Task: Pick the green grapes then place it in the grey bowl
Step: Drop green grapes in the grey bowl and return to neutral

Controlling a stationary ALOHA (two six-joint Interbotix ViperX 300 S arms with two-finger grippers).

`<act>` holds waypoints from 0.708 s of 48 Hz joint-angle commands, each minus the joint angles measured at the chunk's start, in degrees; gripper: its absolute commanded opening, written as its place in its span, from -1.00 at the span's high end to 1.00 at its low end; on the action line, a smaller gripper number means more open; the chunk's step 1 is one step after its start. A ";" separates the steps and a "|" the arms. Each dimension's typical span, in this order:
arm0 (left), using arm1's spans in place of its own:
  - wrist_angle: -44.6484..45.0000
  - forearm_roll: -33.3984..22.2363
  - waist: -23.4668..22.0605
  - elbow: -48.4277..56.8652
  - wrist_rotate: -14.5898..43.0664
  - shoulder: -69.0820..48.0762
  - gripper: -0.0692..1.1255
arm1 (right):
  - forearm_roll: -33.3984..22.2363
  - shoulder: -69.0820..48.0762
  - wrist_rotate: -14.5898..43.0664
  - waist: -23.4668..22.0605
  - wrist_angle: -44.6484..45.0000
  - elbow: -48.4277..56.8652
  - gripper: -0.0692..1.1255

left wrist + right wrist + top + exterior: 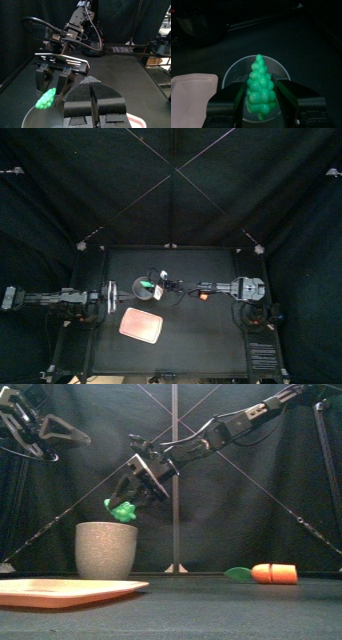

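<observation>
Above the grey speckled cup (106, 549), the right arm (227, 429) slants down from the upper right, reaching past the middle of the surface (201, 619), its wrist bent so that the right fingers (301, 102) point down at the cup's mouth. These fingers are parted only as wide as the green grapes (122, 511) and clamp the bunch from both sides. The bunch is held roughly level just over the cup's rim, toward its right side in the front view, and the right wrist view shows it centred over the round opening; whether the bunch touches the rim cannot be told. The left arm (54, 298) comes in level from the left of the cup and is held high, well above the rim. The left fingers (110, 102) are pressed together with only a thin seam between them and hold nothing. They aim across the cup toward the right arm's wrist. Left of and in front of the cup, the flat pink tray (67, 591) lies on the surface near the front edge, apart from the cup. Well to the right of the cup, an orange toy carrot (271, 573) with a green end lies on its side.
</observation>
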 commanded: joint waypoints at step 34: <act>-1.32 0.09 0.09 -1.41 0.09 0.26 0.51 | -6.86 -3.08 -0.18 5.01 13.27 -5.71 -0.78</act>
